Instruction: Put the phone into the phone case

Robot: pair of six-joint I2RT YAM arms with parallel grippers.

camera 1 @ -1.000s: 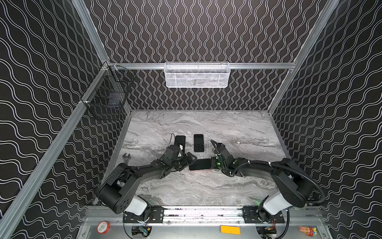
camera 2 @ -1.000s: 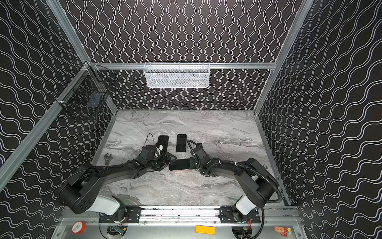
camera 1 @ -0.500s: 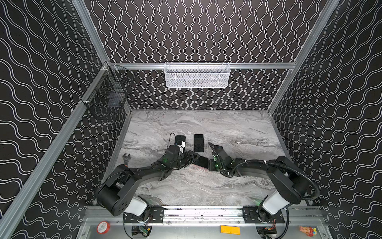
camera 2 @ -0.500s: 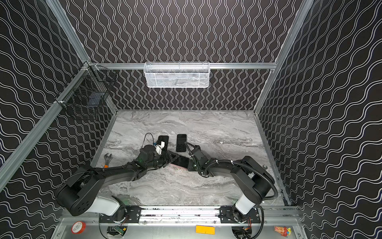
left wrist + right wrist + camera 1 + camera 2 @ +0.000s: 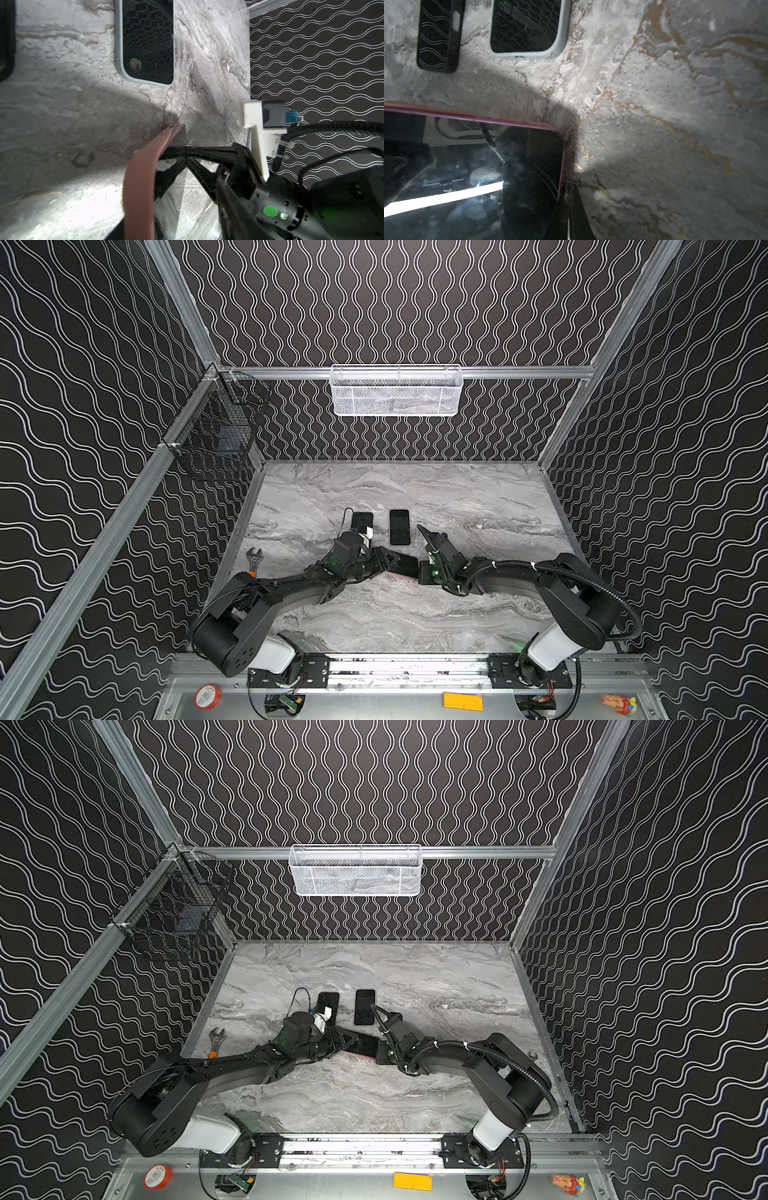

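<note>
The phone (image 5: 405,566) has a dark screen (image 5: 473,166) and a pink phone case (image 5: 141,187) round its rim. It hangs tilted just above the marble, between the two arms at the middle front in both top views. My right gripper (image 5: 420,572) is shut on its right end, and the fingertips meet the pink edge in the right wrist view. My left gripper (image 5: 388,562) stands at the other end with its jaws apart on either side of the case. Whether those jaws touch the case is hidden.
A black case (image 5: 362,519) and a phone in a pale blue case (image 5: 400,526) lie side by side just behind the grippers. A wrench (image 5: 253,560) lies by the left wall. A white basket (image 5: 397,391) and a black wire basket (image 5: 216,439) hang on the walls.
The phone lay flat between the grippers and now stands tilted and looks shorter. The left gripper has stayed at its end and its jaws have narrowed. The right gripper has stayed shut.
</note>
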